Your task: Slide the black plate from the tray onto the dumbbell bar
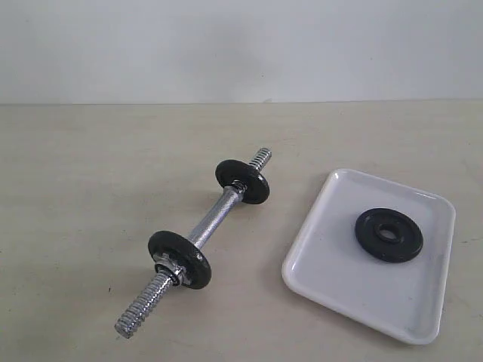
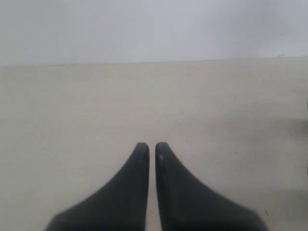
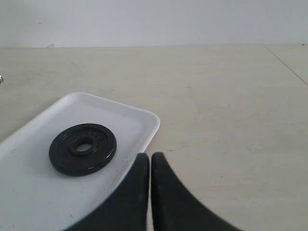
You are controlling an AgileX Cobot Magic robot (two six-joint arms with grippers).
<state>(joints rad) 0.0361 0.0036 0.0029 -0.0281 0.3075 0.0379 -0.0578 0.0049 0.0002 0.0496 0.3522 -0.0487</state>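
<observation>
Black plate [image 1: 389, 234] lies flat in the white tray [image 1: 332, 279], toward its far end in the ext. view. The tray sits on the tabletop [image 1: 90, 188], right of the dumbbell bar [image 1: 215, 219] & apart from it. The bar lies diagonal w/ two black discs [image 1: 241, 181] on it, threaded ends bare. Left gripper [image 2: 150, 147] is pinched closed, nothing btwn the jaws, over bare tabletop; right gripper [image 3: 150, 156] is likewise closed & empty, near the tray's rim, not touching the plate.

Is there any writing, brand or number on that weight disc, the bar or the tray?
No text can be read anywhere.
Black plate: any embossing on its face is too blurred to tell.
Tray: plain white, no lettering.
Dumbbell bar: no markings visible.
</observation>
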